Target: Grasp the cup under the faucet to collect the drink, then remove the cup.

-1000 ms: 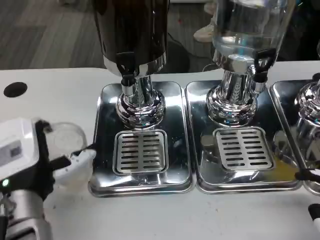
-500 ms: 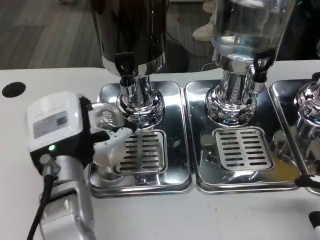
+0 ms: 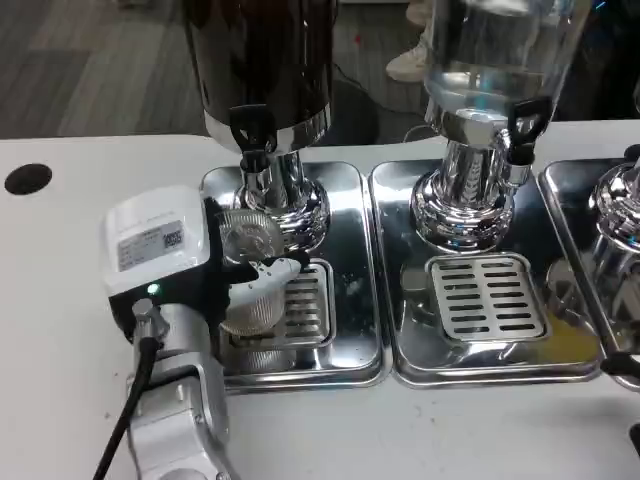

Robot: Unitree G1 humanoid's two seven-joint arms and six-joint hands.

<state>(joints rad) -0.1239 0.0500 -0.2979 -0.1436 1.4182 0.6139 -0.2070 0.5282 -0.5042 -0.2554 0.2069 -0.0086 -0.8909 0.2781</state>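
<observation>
Cup first: you find a clear plastic one held in the left hand, over the left edge of the slotted grate on the left drip tray. Its open mouth sits just below and slightly left of the black faucet of the dark dispenser. The cup appears tilted a little toward the dispenser's chrome pedestal, near it; whether they touch you cannot tell.

The left hand's fingers are wrapped around the cup's side, with one white fingertip curled across its front wall (the remaining fingers are hidden behind the white back of the hand). The silver forearm runs down to the bottom edge of the frame, a black cable trailing beside it.

To the right you see a second tray carrying a clear dispenser with its own black tap and grate. A third tray begins at the right edge. A small dark shape shows at the lower right corner; you cannot tell what it is. A black hole marks the white table at far left.
</observation>
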